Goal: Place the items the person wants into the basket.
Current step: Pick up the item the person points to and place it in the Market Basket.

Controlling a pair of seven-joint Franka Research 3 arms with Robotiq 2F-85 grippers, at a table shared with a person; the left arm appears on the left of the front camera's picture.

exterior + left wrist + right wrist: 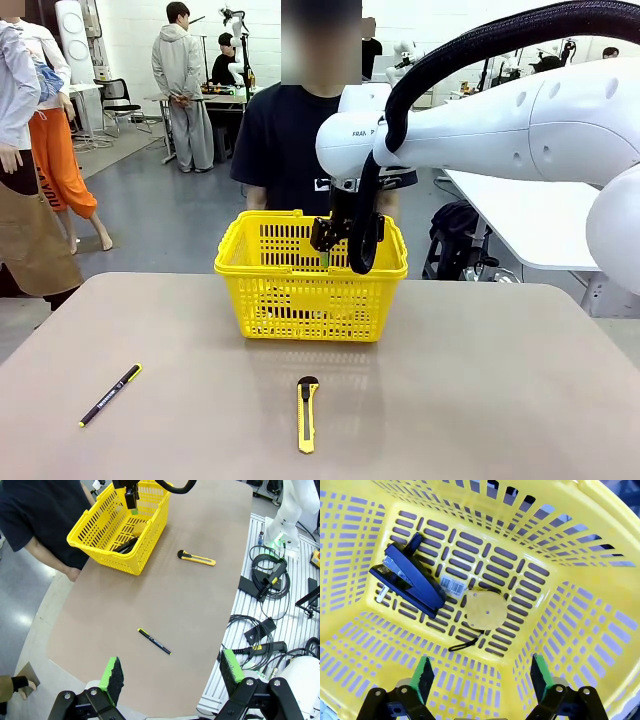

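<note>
Over yellow basket (600, 540), right gripper (482, 677) fingers spread empty, stapler (410, 580) beside tape measure (485, 610) inside, left gripper (172, 672) open above bench (165, 605)

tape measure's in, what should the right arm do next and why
Probably lift the right gripper straight up out of the basket. Its jaws stand open and empty above the tape measure, which lies on the floor beside the stapler. Rising first should clear the rim before it moves sideways.

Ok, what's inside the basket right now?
On the basket floor lie the stapler and, beside it, the yellow tape measure. A small white end pokes from under the stapler; what it belongs to is covered.
</note>
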